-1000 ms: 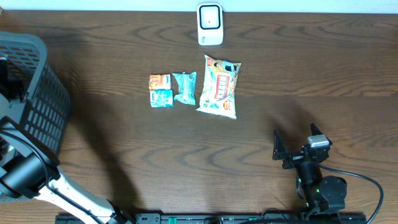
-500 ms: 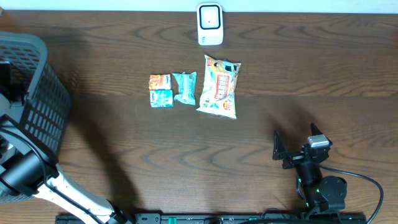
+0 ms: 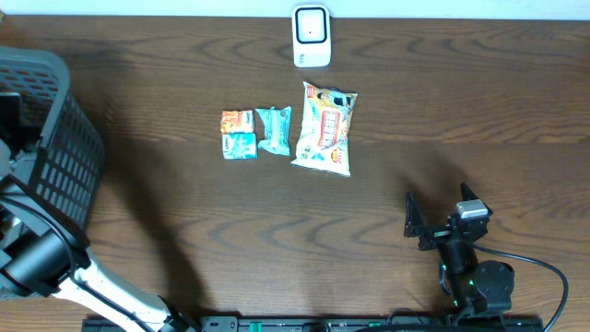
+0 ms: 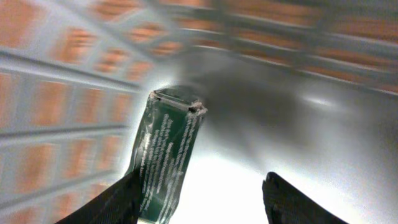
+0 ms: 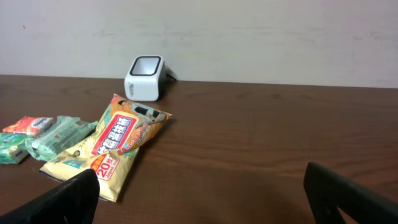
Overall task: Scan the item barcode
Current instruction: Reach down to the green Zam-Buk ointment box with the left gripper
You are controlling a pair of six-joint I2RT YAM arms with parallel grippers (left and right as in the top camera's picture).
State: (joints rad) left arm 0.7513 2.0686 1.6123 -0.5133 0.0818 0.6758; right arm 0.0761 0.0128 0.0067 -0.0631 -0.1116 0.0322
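**Leaning in the basket: the dark green packet**

You see the dark green packet (image 4: 166,155) inside the grey basket (image 4: 56,81). It rests against one finger of your left hand (image 4: 202,186); the fingers stand apart, with a gap to the other. Your right hand (image 5: 199,180) hangs spread wide over the counter (image 5: 261,143), well apart from the snack bag (image 5: 118,146) and white scanner (image 5: 144,78).

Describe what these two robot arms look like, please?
The right arm is black, with a silver-grey block at its wrist, small green lights near its base and a black cable looping off it. The left arm has a white tube between bulky black joints. Both have flat black jaws.
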